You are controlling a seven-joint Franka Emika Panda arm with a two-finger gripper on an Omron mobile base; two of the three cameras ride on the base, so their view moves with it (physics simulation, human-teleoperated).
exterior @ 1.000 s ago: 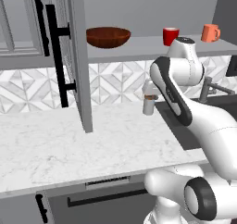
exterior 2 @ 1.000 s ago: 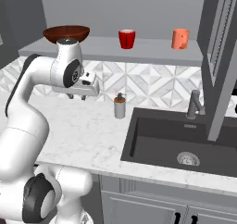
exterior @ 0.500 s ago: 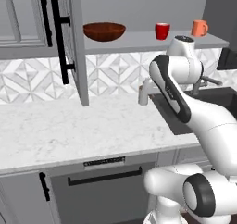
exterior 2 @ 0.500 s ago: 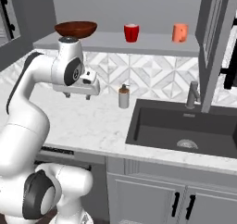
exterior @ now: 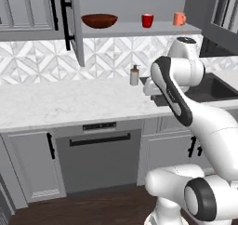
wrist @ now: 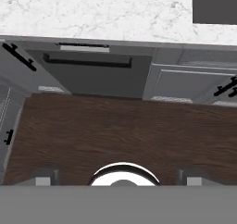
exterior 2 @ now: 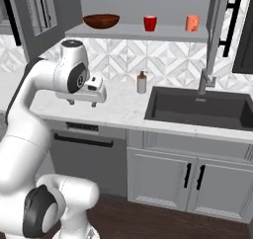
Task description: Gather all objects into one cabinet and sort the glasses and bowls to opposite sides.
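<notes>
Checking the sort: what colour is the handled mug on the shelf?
Orange mug, clearest in the left base view.

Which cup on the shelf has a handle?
The orange mug, at the end farthest from the bowl. The red cup in the middle has no handle.

**Things on the shelf, gripper low**

The bowl (exterior 2: 101, 20), cup (exterior 2: 150, 23) and mug (exterior 2: 192, 22) sit in a row on the cabinet shelf (exterior 2: 133, 33), high above the fingers (exterior 2: 72, 101). The soap bottle (exterior 2: 142, 82) stands on the counter (exterior 2: 118, 107) past them, beside the sink (exterior 2: 197, 109).

even, flat rendered light, soft faint shadows, mild blur throughout, perhaps slight glare on the white arm (exterior: 174, 87)
</notes>
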